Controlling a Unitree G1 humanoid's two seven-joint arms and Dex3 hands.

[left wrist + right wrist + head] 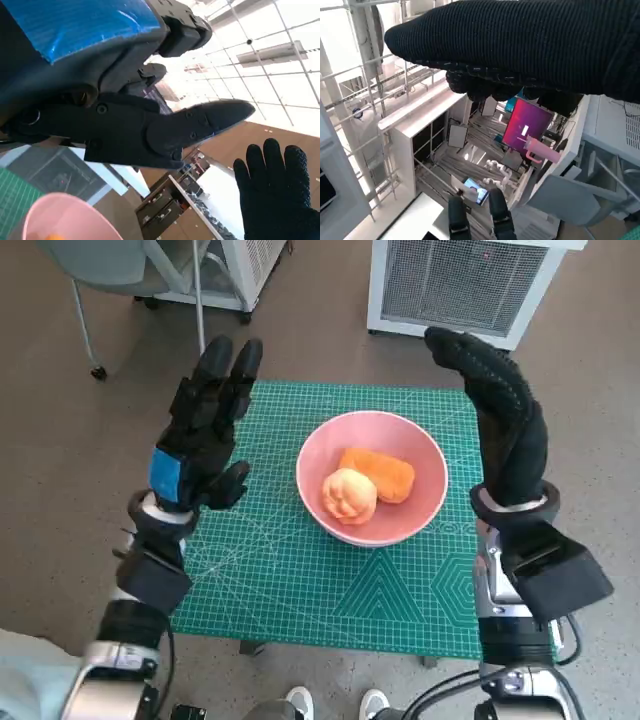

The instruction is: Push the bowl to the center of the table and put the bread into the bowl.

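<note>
task looks finished: bowl centred, bread inside

the pink bowl (372, 478) sits near the middle of the green cutting mat (300, 580), holding an orange bread loaf (380, 474) and a round bun (349, 495); left hand (205, 430) and right hand (500, 420) hover raised at either side, fingers spread, holding nothing.

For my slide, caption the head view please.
Both hands, left hand and right hand, raised open beside the pink bowl holding two bread pieces on the green mat.
</note>
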